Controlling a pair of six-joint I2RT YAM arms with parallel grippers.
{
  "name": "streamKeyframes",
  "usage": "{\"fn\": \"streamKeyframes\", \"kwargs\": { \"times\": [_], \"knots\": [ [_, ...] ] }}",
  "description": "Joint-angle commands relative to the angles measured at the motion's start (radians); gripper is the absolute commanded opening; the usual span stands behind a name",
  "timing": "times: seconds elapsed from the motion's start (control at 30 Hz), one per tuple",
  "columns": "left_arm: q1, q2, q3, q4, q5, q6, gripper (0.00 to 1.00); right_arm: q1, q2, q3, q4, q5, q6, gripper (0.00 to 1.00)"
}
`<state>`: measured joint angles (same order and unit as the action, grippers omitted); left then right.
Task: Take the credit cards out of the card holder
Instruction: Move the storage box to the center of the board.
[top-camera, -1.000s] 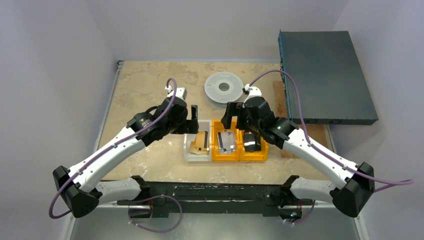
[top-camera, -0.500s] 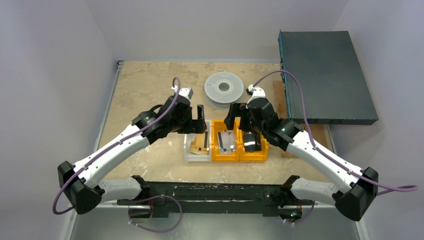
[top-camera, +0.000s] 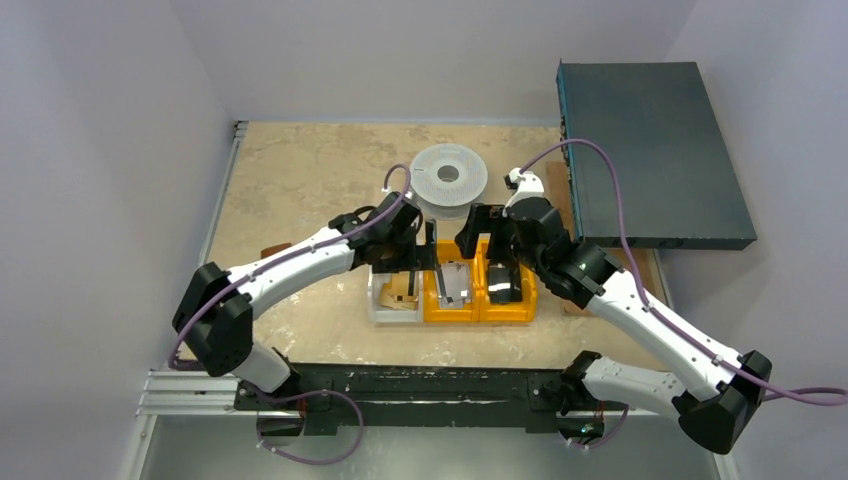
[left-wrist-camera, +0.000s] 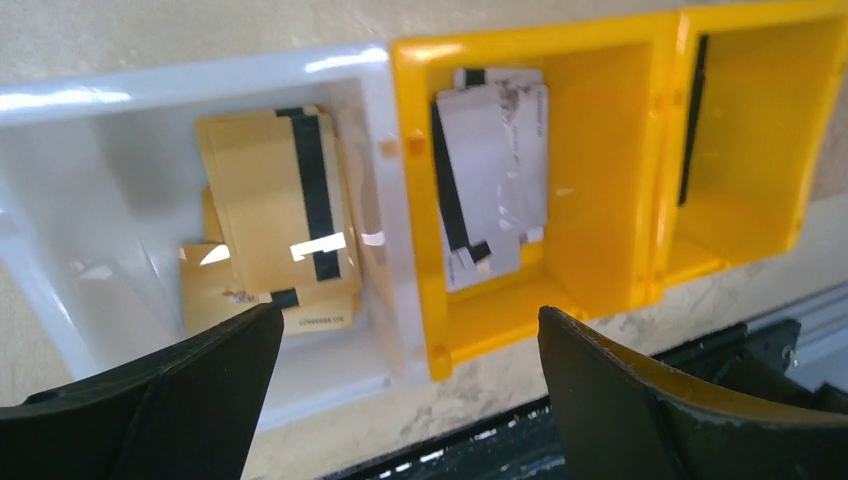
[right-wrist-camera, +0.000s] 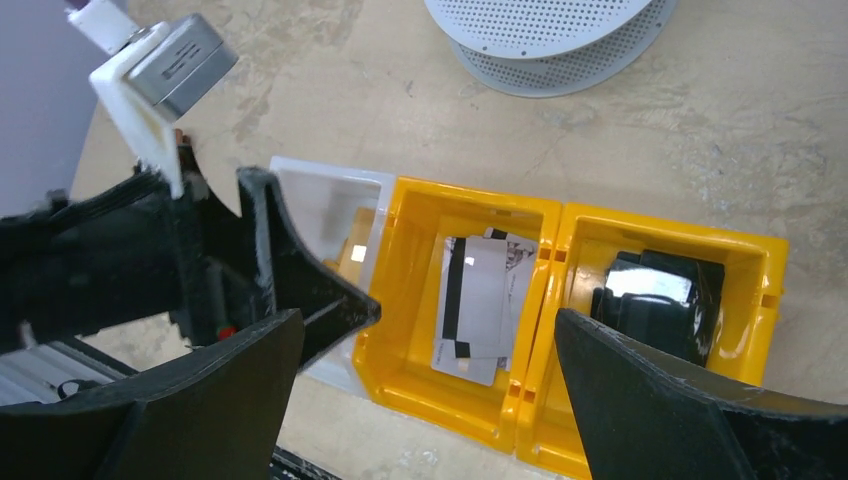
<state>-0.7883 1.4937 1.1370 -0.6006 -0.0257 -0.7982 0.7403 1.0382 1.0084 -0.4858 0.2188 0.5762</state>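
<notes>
Three bins stand in a row mid-frame in the top view. On the left a white bin (top-camera: 376, 300) holds gold cards (left-wrist-camera: 275, 215). The grey credit cards (left-wrist-camera: 490, 180) lie stacked in the middle orange bin (left-wrist-camera: 600, 150), and a stack of black cards lies in the right orange bin (right-wrist-camera: 750, 280). The left gripper (left-wrist-camera: 407, 320) hangs over the white and middle bins, jaws wide apart and empty. The right gripper (right-wrist-camera: 428, 320), equally wide and empty, hangs over the middle bin. At left, beside the left arm, a brown patch may be the card holder (top-camera: 271, 250), but it is too small to be sure. A perforated spool (top-camera: 448, 177) lies upper centre.
</notes>
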Motion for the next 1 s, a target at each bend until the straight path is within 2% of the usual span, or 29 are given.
{"fn": "streamKeyframes", "kwargs": {
  "times": [0.0, 0.17, 0.4, 0.97],
  "knots": [
    [0.082, 0.067, 0.016, 0.048, -0.007, -0.053, 1.00, 0.001, -0.039, 0.028, -0.028, 0.034, 0.001, 0.99],
    [0.162, 0.153, 0.023, 0.092, 0.020, -0.034, 1.00, 0.001, -0.056, 0.019, -0.031, 0.027, -0.003, 0.99],
    [0.270, 0.220, 0.080, 0.035, -0.007, -0.027, 1.00, 0.001, -0.067, 0.015, -0.034, 0.015, -0.008, 0.99],
    [0.552, 0.425, 0.358, -0.111, -0.065, -0.034, 1.00, 0.001, -0.070, 0.010, -0.021, -0.026, -0.016, 0.99]
  ]
}}
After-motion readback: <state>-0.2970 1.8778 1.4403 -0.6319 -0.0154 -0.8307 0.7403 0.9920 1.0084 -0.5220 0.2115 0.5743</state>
